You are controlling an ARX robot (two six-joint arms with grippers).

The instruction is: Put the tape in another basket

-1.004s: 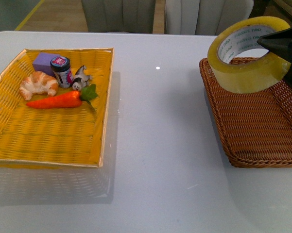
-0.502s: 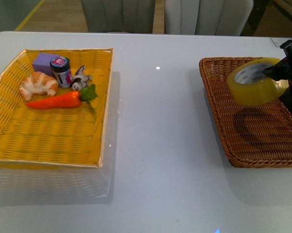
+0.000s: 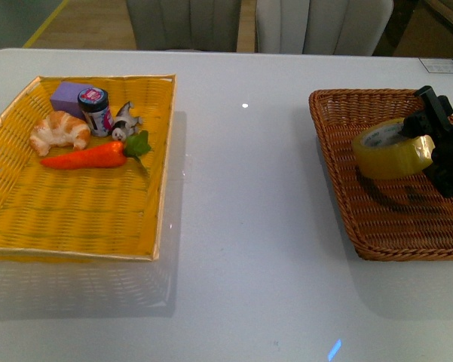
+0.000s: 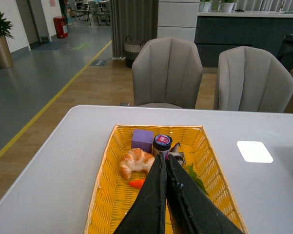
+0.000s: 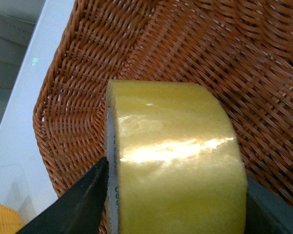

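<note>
The yellowish tape (image 3: 393, 149) is a wide ring with a white printed core, low inside the brown wicker basket (image 3: 339, 143) at the table's right. My right gripper (image 3: 430, 143) is opening to let go of the tape, one black finger on each flat side. In the right wrist view the tape (image 5: 175, 165) fills the space between the fingers (image 5: 83, 200), with the basket weave (image 5: 185, 53) just beyond. My left gripper (image 4: 164, 163) is shut, empty, and hangs above the yellow tray (image 4: 107, 195); it does not show in the front view.
The flat yellow woven tray (image 3: 83, 219) on the left holds a croissant (image 3: 60, 132), a carrot (image 3: 87, 157), a purple block (image 3: 69, 96), a small jar (image 3: 95, 110) and a small figurine (image 3: 124, 121). Bare white table (image 3: 241, 196) lies between tray and basket. Chairs (image 3: 188, 23) stand behind the table.
My right gripper has carried the tape down from high above the basket's far rim to low inside the basket. The tray's contents have not moved.
</note>
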